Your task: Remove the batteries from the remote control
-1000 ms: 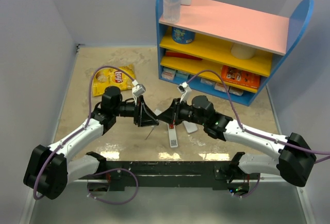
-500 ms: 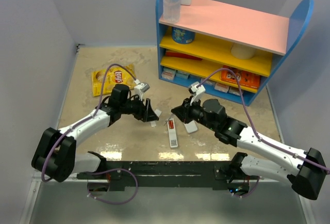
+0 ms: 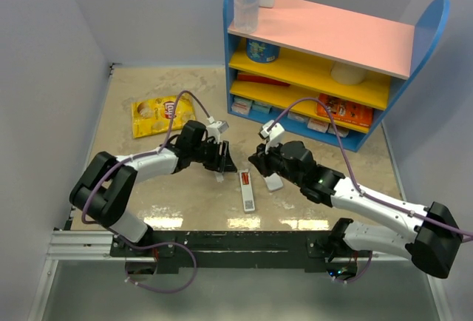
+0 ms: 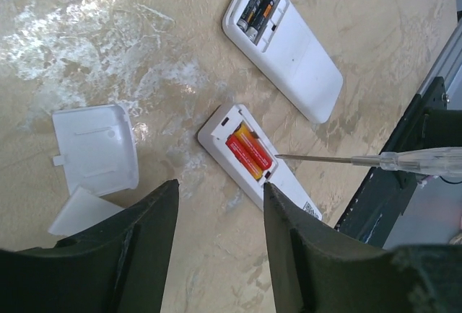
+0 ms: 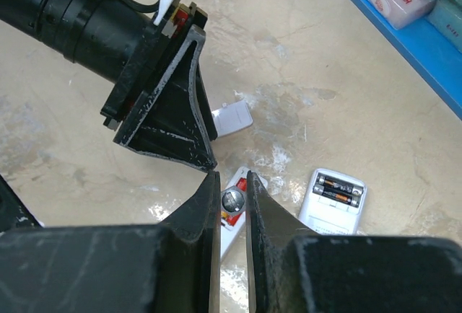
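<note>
The remote control [image 4: 292,187] is showing smooth white plastic. Inside it, the batteries [image 4: 249,152] are gleaming, possibly foil-wrapped. The stick [image 4: 346,159] at its slot is showing metal and clear plastic.

A thin pale stick [image 4: 361,160] hangs near a wide white device [image 4: 297,57] and loose cover [image 4: 97,147].

From the left wrist, the remote control's [image 4: 220,136] near end is hidden behind one finger [image 4: 296,255] of the left gripper [image 4: 220,187], and the stick [image 4: 375,159] runs off the right edge. From the right wrist, the right gripper [image 5: 232,177] covers most of the remote; the stick between its jaws shows only a round cap. From above, the batteries [image 4: 249,153] are too small to tell apart.
</note>
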Robot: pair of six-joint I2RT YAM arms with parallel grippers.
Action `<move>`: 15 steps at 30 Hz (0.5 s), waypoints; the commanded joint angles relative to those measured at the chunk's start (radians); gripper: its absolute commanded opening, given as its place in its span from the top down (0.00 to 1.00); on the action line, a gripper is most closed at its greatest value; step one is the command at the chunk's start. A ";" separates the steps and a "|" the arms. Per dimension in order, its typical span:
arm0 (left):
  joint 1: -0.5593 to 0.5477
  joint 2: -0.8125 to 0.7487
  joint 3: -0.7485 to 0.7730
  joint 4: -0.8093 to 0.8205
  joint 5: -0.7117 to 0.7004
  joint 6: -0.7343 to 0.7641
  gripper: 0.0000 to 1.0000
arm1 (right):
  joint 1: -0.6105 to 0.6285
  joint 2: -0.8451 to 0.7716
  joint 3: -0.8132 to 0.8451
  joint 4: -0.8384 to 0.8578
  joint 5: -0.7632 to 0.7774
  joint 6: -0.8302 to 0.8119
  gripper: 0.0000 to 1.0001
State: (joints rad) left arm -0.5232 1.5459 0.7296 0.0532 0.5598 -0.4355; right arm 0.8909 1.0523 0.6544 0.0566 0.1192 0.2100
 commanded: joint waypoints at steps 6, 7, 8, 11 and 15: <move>-0.047 0.082 0.036 0.148 0.000 -0.066 0.50 | 0.002 0.026 -0.009 0.040 0.002 -0.057 1.00; -0.052 0.085 0.034 0.155 0.003 -0.068 0.50 | 0.000 0.028 -0.012 0.052 -0.001 -0.057 1.00; -0.055 0.091 0.033 0.158 0.003 -0.069 0.51 | 0.002 0.031 -0.015 0.057 -0.003 -0.057 1.00; -0.061 0.106 0.033 0.169 0.008 -0.074 0.53 | 0.000 0.040 -0.025 0.077 -0.012 -0.058 1.00; -0.064 0.123 0.028 0.183 0.011 -0.081 0.57 | 0.000 0.052 -0.032 0.094 -0.020 -0.058 1.00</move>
State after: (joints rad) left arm -0.5804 1.6554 0.7334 0.1696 0.5541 -0.4992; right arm 0.8909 1.1004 0.6296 0.0856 0.1108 0.1703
